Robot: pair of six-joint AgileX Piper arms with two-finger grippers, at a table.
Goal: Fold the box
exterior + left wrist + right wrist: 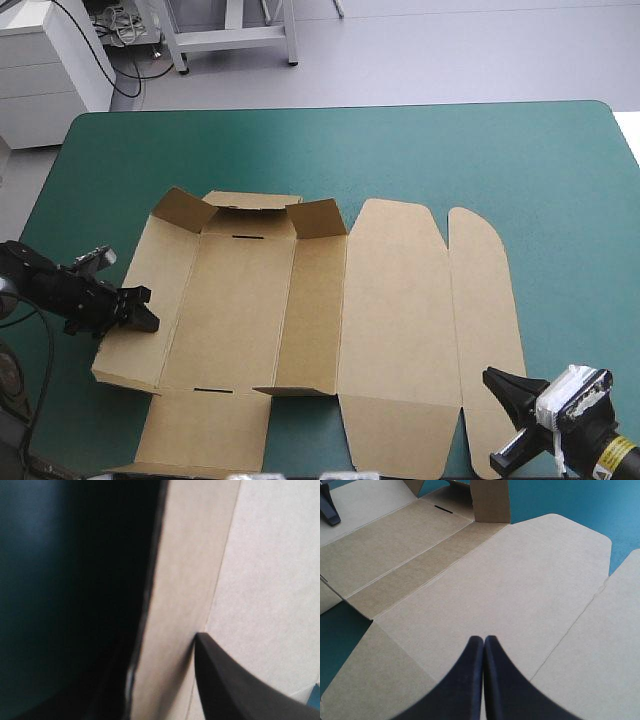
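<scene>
Brown cut-board box (245, 310) mostly flat, teal-green table's (450, 150) near-left; only far flaps (322, 217) raised. Left gripper (143, 318) is closing on left wall's (160, 270) edge; right gripper (495, 378) closed, empty, over lid (400, 300). Walls, tucks remain.

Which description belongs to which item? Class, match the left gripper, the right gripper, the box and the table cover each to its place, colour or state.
Column one:
1. left gripper
2. right gripper
3. box
4. table cover

Column two:
A. teal-green
B. shut and empty, over the box's near right part
C. closing on the box's left panel
D. brown, mostly flat, far flaps raised

Pairs: 1-C, 2-B, 3-D, 4-A
</scene>
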